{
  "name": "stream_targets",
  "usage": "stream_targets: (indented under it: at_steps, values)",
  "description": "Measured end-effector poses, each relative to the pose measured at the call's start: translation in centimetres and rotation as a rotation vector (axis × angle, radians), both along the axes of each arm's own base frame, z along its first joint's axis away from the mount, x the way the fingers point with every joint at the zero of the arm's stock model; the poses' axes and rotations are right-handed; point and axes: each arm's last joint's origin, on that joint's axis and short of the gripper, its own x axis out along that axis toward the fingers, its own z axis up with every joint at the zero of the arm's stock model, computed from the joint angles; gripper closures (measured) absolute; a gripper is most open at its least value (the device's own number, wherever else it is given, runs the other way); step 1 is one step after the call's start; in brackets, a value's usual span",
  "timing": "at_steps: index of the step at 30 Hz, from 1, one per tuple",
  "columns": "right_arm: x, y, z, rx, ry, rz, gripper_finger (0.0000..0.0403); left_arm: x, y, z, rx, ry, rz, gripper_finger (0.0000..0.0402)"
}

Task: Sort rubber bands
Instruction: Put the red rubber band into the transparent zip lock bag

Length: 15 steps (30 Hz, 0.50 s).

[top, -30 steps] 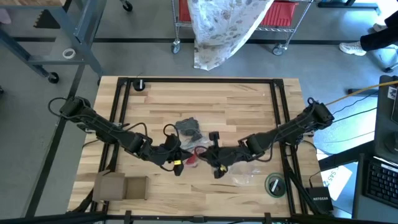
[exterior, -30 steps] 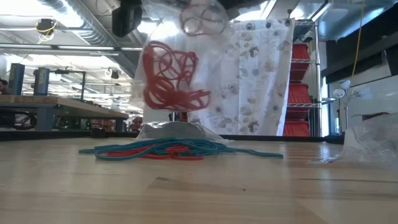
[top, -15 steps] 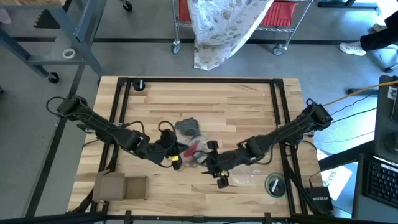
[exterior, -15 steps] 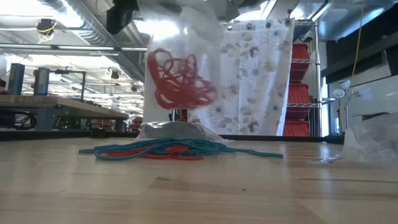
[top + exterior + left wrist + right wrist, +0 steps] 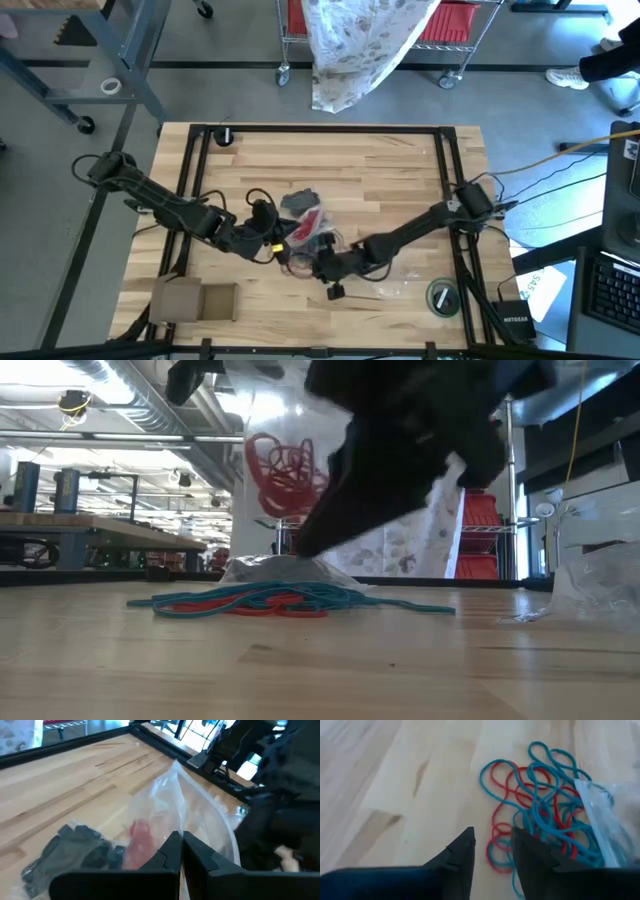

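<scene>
We start at the right gripper (image 5: pixel 492 852): its 2 fingers stand parted with nothing between them, and it hangs just above the loose pile of teal and red rubber bands (image 5: pixel 540 815) on the table (image 5: pixel 400 170). In the low view that same pile (image 5: pixel 285 600) lies flat on the wood, near the front middle. Over on the other side, the left gripper (image 5: pixel 181 851) is clenched tight on the top edge of a clear bag (image 5: pixel 175 810), and we see red bands (image 5: pixel 285 470) already bunched inside it, hanging above the table. A second bag of dark bands (image 5: pixel 70 852) lies on the wood just beside it.

We judge the step in hand to be the reach for another red band. The next move calls for a careful drop onto 1 red loop only, and that is tricky, because red and teal are tangled together and the corner of a clear bag (image 5: pixel 607 815) overlaps the pile's far side.

For room, both arms meet close together mid-table, so we have little slack between them. The far half of the table is open, and a cardboard box (image 5: pixel 195 298) and a tape roll (image 5: pixel 441 296) sit at the near edge.
</scene>
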Motion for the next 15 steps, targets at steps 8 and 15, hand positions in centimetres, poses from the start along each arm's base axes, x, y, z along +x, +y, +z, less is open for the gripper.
stream_targets:
  at_steps: [8,15]
  values:
    - [0.7,-0.6,-2.6,0.035,0.050,0.018,0.0304,-0.1,-0.2,-0.1,-0.016,0.001,0.003,0.0401]
    - [0.8,-0.5,-3.3,0.029,0.063,0.020,0.0330,-0.2,-0.2,-0.1,-0.032,-0.002,0.009,0.0401]
